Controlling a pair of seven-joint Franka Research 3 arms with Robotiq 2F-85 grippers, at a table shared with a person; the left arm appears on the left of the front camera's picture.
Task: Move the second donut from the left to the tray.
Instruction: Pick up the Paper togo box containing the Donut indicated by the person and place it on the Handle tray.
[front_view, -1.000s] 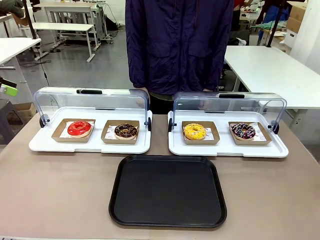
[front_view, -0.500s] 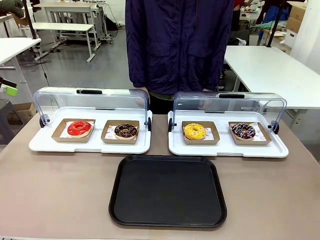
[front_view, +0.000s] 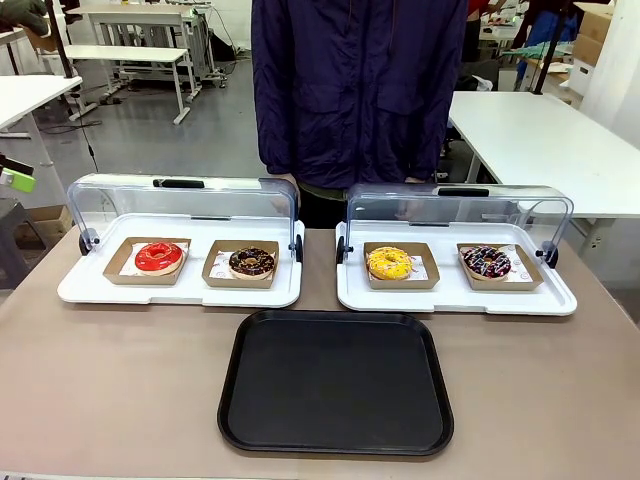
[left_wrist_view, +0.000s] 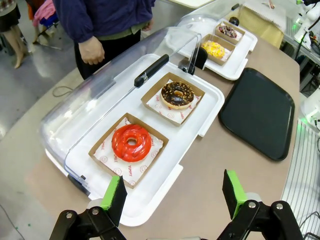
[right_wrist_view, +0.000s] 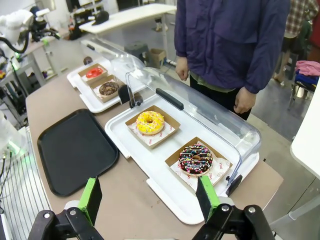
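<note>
On table (front_view: 120, 400), far left, front view: left white tray (front_view: 75, 290), with clear domed lid (front_view: 120, 200) swung up and back. First on it: red-glazed donut (front_view: 159, 256) in a small brown cardboard tray. Just right of that, on same white tray: second donut from the left (front_view: 252, 262), dark chocolate icing with thin yellowish drizzle, lying flat in its own cardboard tray; not yet on black tray (front_view: 336, 381). Black tray at centre, nearer the robot's side, flat on table, apart from both white trays. Behind the gap between the white trays, at far edge: person (front_view: 360, 90) in dark blue jacket, standing. Right of centre: right white tray (front_view: 560, 300), lid likewise up; on it, yellow-iced donut (front_view: 389, 262), then chocolate donut with sprinkles (front_view: 486, 262), each in a brown cardboard tray.

Left wrist view: left gripper (left_wrist_view: 174, 197) with jaws wide apart, nothing between green pads (left_wrist_view: 116, 195); end of left white tray seen between the fingers, red-glazed donut nearest, second donut from the left beyond it.

Right wrist view: right gripper (right_wrist_view: 149, 197) also spread wide, holding nothing; corner of right white tray between the fingers, sprinkled donut nearest.
</note>
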